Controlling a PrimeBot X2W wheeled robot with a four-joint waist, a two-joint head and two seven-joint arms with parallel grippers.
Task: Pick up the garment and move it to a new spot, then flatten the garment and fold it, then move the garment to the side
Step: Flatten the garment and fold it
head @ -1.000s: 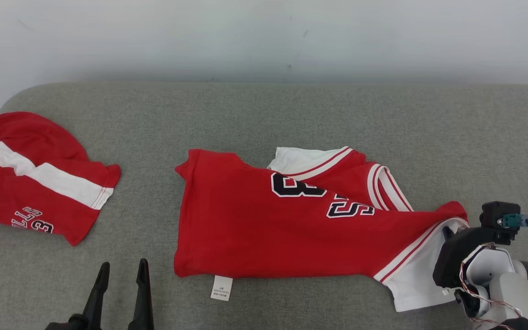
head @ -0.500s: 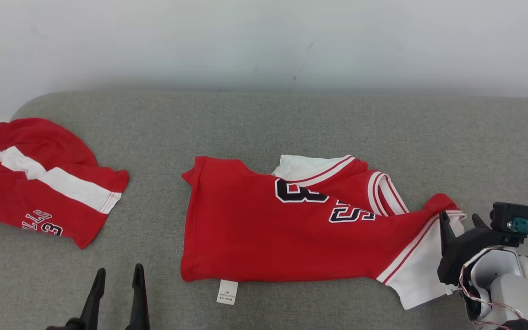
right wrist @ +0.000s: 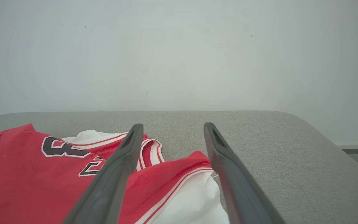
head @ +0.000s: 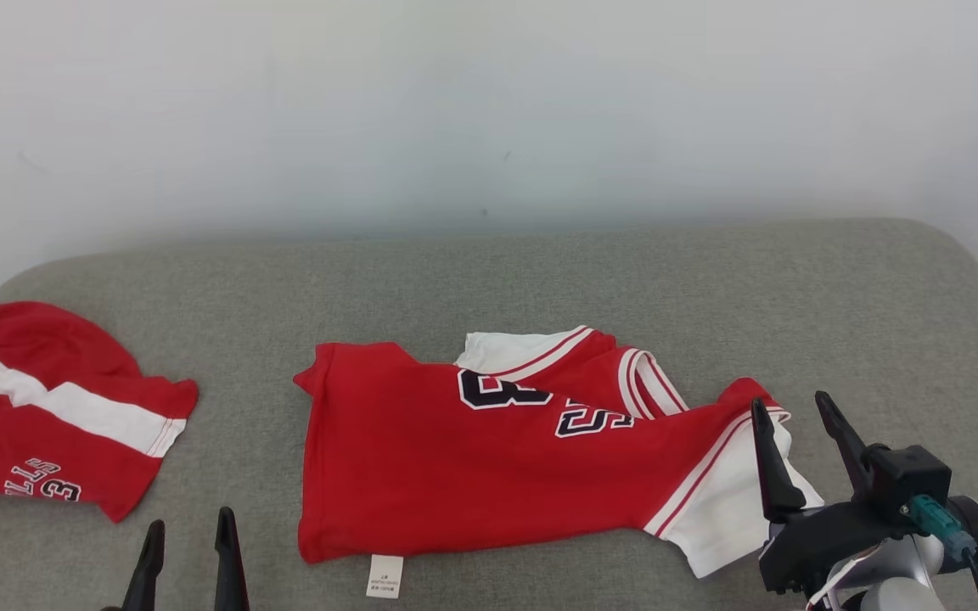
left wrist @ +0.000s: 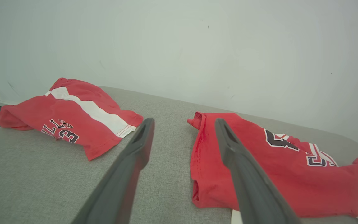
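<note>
At the near edge, the left gripper [head: 188, 522] pokes up over the grey padded bench [head: 540, 271]. Its two dark fingers are parted with nothing between them, and bare fabric lies under them. It sits in the gap between two red garments, touching neither.

Over on the right, the right gripper [head: 789, 400] is spread wide too and holds nothing. Its fingers rise at the jersey's right end, and from the head view one finger crosses the white panel [head: 727, 518]. Whether it touches the cloth, I can't tell. The right wrist view looks down between those fingers at a humped red fold and the white panel beneath it.

Now the jersey [head: 455, 475] itself. It lies in the middle of the bench, red side up and only partly flat. A small white label [head: 385, 575] hangs out at its near hem, dark lettering runs across its chest, and the striped trim on the far right side is bunched and doubled over.

Well off to the left, apart from the jersey, sits a pair of red shorts [head: 47, 407] with a white band, crumpled near the bench's rounded corner.

Beyond everything is open grey bench, then a plain pale wall [head: 489, 110].
</note>
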